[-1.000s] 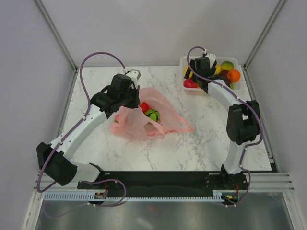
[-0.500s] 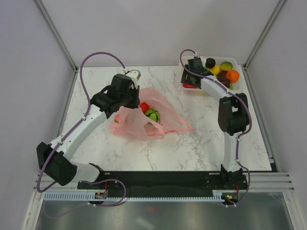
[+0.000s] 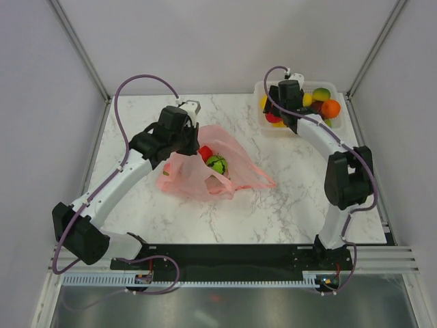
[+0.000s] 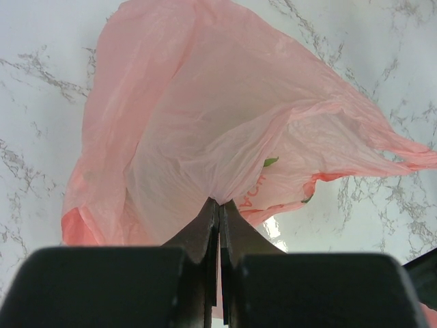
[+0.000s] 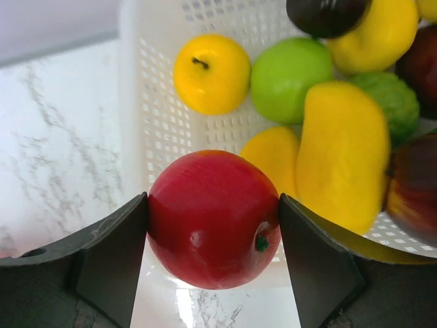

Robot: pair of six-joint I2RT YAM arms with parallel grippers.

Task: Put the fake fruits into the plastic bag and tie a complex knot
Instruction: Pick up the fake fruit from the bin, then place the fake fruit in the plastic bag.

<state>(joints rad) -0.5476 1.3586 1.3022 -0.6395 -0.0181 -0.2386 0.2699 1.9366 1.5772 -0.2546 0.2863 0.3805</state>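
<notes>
Since half a second ago your right arm (image 3: pixel 321 140) has swung back from its leftward lean, so that the wrist again hangs over the near-left part of the white basket (image 5: pixel 158 123), much as it did a second ago. Your left arm (image 3: pixel 130 174) and the pink plastic bag (image 3: pixel 205 174) have not moved.

The right jaws are clamped on a red apple (image 5: pixel 213 219), one finger against each side of it, at the basket's near-left wall. The left jaws are pinched tight on a fold of the bag's upper edge and hold that side lifted, while the rest of the bag spreads out on the tabletop (image 3: pixel 273 212) with a tail trailing to the right.

The top view shows a red fruit (image 3: pixel 205 152) and a green fruit (image 3: pixel 217 162) inside the bag, side by side just right of the left jaws. In the basket you see a yellow apple (image 5: pixel 212 74) and a green apple (image 5: pixel 291 70) next to each other, a long yellow mango (image 5: pixel 341 154) in front of them, a dark purple fruit (image 5: pixel 328 14) at the far end, a second yellow fruit (image 5: pixel 375 34) beside it, a darker green fruit (image 5: pixel 389 102) and a dark red one (image 5: pixel 413 191) at the right edge. The bag's handles are not tied.
</notes>
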